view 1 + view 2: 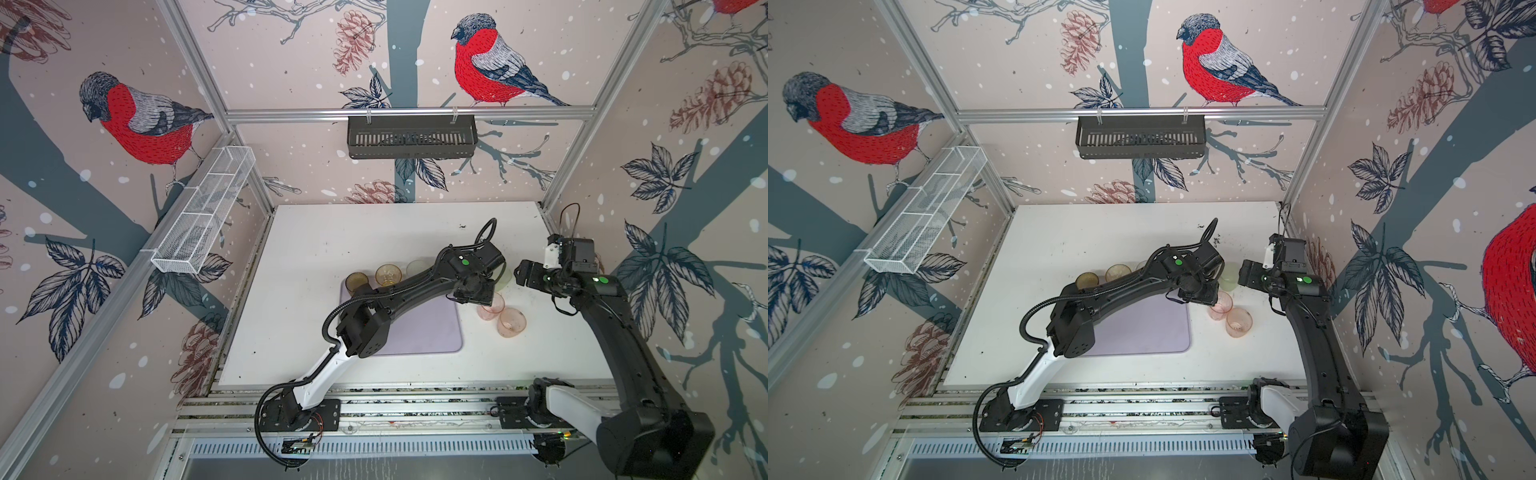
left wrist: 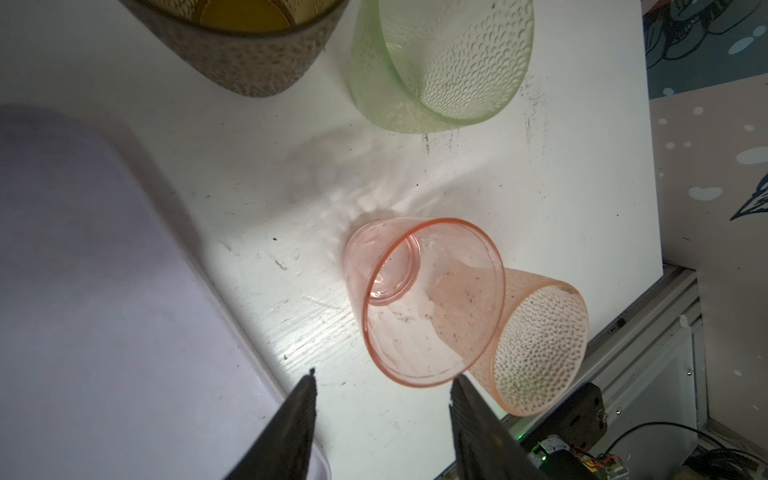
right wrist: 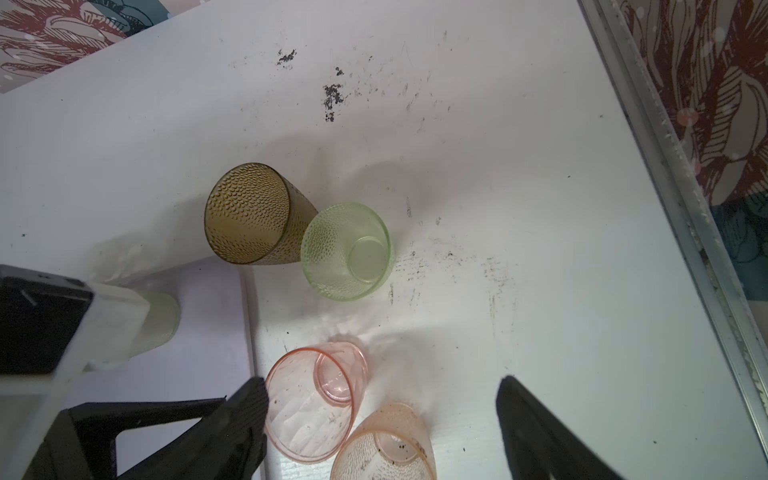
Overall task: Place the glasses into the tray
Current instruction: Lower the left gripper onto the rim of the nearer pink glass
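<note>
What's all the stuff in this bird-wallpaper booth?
Table: one, white, booth floor.
Tray: one, lilac, mid-table.
Pink glasses: two, pink, right of tray.
Green glasses: at least two, pale green, beyond the pink pair and at tray's corner.
Brown glasses: two, brown, beside the green and at tray's far-left corner.
Amber glass: one, amber, tray's far edge.
Black basket: one, black, back wall.
Mesh basket: one, white, left wall.
Arms: two, mostly black, near rail.
Left fingers, right fingers: black, open, by the pink glasses.
</note>
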`<state>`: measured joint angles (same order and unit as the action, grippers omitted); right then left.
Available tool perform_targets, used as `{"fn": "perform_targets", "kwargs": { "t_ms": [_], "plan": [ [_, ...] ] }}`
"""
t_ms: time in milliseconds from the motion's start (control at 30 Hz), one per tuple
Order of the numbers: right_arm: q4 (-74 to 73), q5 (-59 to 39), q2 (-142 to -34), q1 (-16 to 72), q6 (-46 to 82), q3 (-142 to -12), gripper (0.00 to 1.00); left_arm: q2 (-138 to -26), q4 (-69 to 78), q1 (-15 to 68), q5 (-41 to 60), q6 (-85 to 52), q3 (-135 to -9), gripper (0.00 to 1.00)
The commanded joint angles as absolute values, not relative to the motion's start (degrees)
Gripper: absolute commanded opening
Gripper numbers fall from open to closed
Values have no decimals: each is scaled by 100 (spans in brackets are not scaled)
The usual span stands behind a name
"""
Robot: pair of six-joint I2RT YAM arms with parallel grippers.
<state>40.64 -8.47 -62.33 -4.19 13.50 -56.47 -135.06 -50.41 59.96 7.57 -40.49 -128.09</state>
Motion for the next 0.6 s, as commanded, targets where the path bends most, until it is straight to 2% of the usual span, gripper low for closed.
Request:
{"fn": "perform_targets", "kwargs": {
  "t_ms": [0, 333, 567],
  "plan": [
    [3850, -807, -6207, -413, 1406, -5616, 88, -13591, -5115, 5994, 778, -4007, -12921, 52],
    [3902, -815, -6161, -387, 1432, -5651, 87, -13822, -5063, 5985, 669, -4010, -13067, 45],
    [3929, -860, -6187, -385, 1449, -5691, 87, -13952, -4970, 5915, 667, -3973, -13237, 37]
  ]
}}
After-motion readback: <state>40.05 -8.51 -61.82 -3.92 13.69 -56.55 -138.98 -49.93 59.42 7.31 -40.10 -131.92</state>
